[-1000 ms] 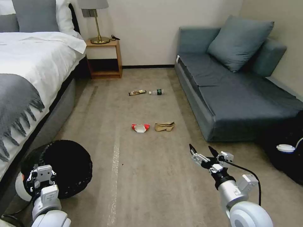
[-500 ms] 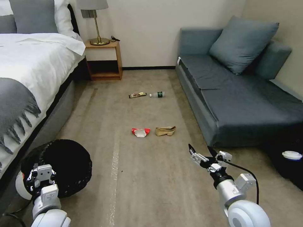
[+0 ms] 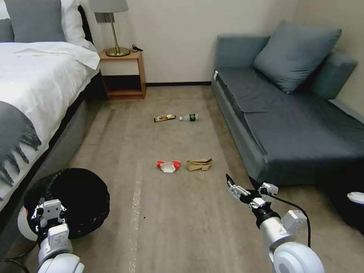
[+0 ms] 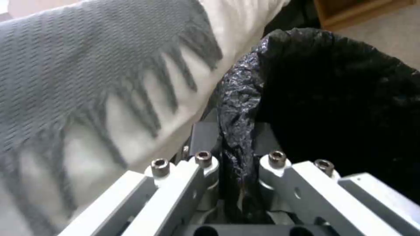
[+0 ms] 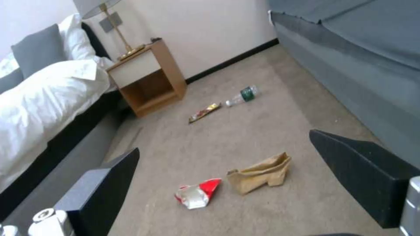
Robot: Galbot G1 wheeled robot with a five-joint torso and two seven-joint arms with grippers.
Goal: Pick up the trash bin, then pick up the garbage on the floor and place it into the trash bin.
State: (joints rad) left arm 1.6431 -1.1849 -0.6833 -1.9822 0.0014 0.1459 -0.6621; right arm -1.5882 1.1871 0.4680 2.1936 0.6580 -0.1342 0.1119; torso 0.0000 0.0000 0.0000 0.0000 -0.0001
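The left tool (image 3: 46,217) sits low at the robot's left side, beside the bed, its two metal fingers (image 4: 205,164) pressed together on the crinkled black-bag rim of the low round white trash bin lined with black plastic (image 3: 72,201); the left wrist view shows the bag edge pinched in the narrow slot between them, with the grey fringed blanket (image 4: 87,75) of the bed close behind. The bin is tipped so its dark mouth faces the head camera, just beside the grey bed base. The right tool (image 3: 242,182) hangs forward over the beige carpet floor (image 3: 170,212) at the robot's right, near the front corner of the blue-grey fabric sofa (image 3: 288,125), and its black fingers (image 5: 367,170) are spread wide apart with nothing between them. Ahead of it on the carpet lie the red-and-white crumpled packet (image 3: 168,165) and, just beside it toward the sofa, the crumpled brown paper bag (image 3: 199,164); the two are close but apart. Farther off, toward the wooden nightstand (image 3: 123,74) carrying a brass lamp (image 3: 115,26), lie the flat gold-brown snack wrapper (image 3: 164,118) and the small clear bottle with a green label (image 3: 189,117) on its side, near each other and well apart from the nearer pair.
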